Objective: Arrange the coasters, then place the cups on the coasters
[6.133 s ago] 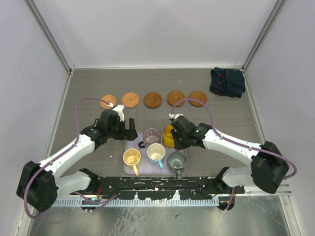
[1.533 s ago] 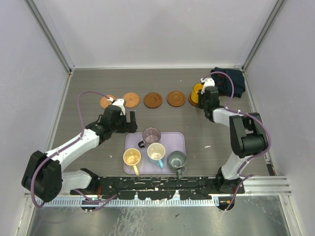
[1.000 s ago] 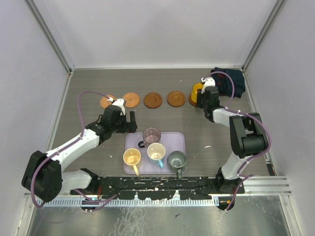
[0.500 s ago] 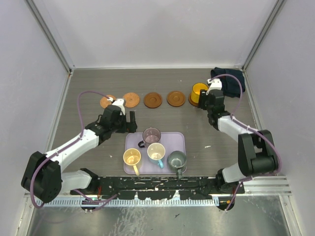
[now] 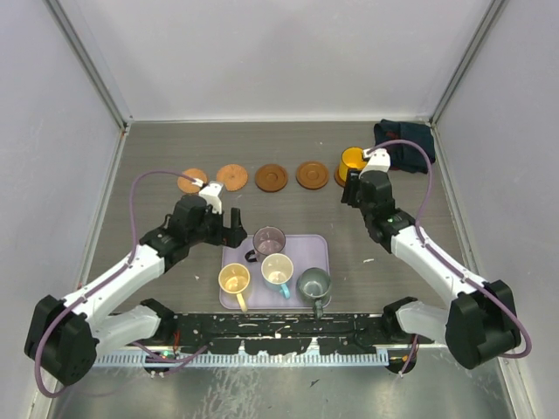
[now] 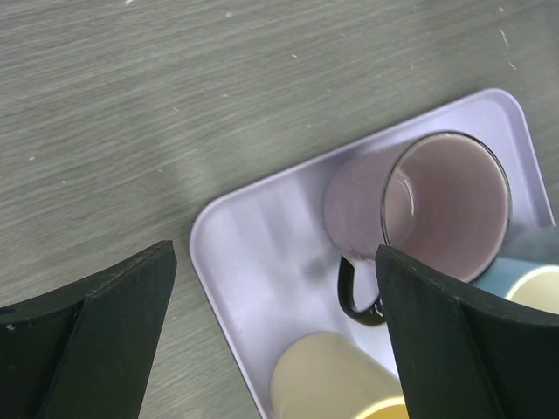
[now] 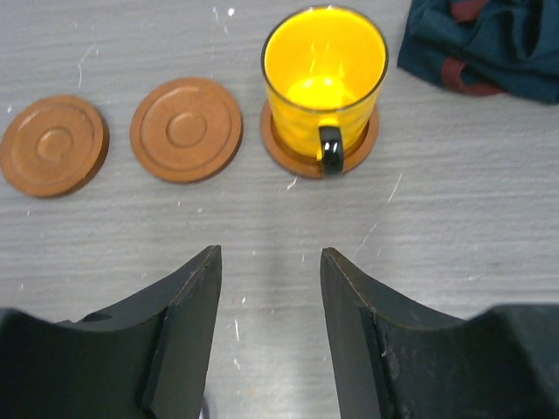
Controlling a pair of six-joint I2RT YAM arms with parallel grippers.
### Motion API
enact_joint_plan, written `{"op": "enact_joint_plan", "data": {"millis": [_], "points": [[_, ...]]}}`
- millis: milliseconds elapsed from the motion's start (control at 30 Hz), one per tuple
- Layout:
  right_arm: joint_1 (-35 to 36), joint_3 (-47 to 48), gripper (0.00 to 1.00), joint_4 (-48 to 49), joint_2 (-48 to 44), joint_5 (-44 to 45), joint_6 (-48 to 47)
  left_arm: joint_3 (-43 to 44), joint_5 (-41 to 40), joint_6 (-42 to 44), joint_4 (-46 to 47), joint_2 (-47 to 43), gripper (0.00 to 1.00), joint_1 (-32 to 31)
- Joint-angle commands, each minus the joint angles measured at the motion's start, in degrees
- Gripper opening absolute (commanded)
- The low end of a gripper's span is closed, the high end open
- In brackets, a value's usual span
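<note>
The yellow-orange translucent handled cup (image 5: 353, 161) (image 7: 324, 83) stands upright on the rightmost round brown-orange ringed coaster (image 5: 341, 180) (image 7: 278, 148), its dark handle pointing toward the near edge of the grey wood-grain bench (image 5: 157, 148). The coaster's rim shows all around the cup's base.

The right arm reaches forward from its base. Its hand (image 5: 356, 190) (image 7: 271, 253) is just short of that cup, with its fingers parted, nothing between them and not touching the cup. The left arm is bent across the bench. Its hand (image 5: 229, 229) (image 6: 272, 253) hangs over the far left corner of the lavender rectangular tray (image 5: 320, 248) (image 6: 253, 262), spread wide and empty, near the translucent purple cup (image 5: 269, 240) (image 6: 437, 214).

There are five coasters in a row along the far side. Four are bare (image 5: 192, 180) (image 5: 231, 176) (image 5: 271, 177) (image 5: 312, 175), and one is under the yellow-orange cup.

There are five cups, four of them on the tray: the purple one, a cream-yellow one (image 5: 234, 279), a white one with a light blue handle (image 5: 277, 270) and a grey-green one (image 5: 313, 283).

One dark folded cloth (image 5: 403, 145) (image 7: 489, 39) lies at the far right corner.
</note>
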Motion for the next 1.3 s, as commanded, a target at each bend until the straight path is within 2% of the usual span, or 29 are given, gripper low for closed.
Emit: {"op": "enact_joint_plan", "data": {"millis": [0, 200, 600, 767, 900, 1100, 1267], "points": [[2.7, 3.6, 0.53, -8.5, -3.0, 1.7, 4.8, -1.6, 3.8, 2.0, -1.2, -4.4, 0.98, -1.3], [11.2, 3.9, 0.52, -16.8, -5.5, 5.0, 8.1, -2.5, 4.3, 1.1, -2.7, -5.7, 0.98, -3.9], [21.4, 3.9, 0.48, -25.4, -7.5, 0.9, 17.5, -1.0, 3.8, 1.0, -3.0, -3.1, 0.98, -6.6], [26.7, 4.7, 0.48, -34.1, -9.9, 1.6, 20.5, -0.2, 2.6, 0.3, -3.0, -4.5, 0.98, -6.7], [32.1, 4.0, 0.49, -40.8, -15.5, 2.9, 26.3, 0.4, 0.5, -0.2, -3.0, -5.4, 0.98, -6.7], [35.0, 2.3, 0.53, -46.1, -21.6, -0.2, 31.0, 2.1, -0.9, -0.2, -3.8, -3.7, 0.98, -6.7], [36.0, 3.3, 0.55, -50.5, -19.0, -2.4, 31.3, 2.4, -1.7, -1.1, -4.0, -3.0, 0.98, -6.7]]}}
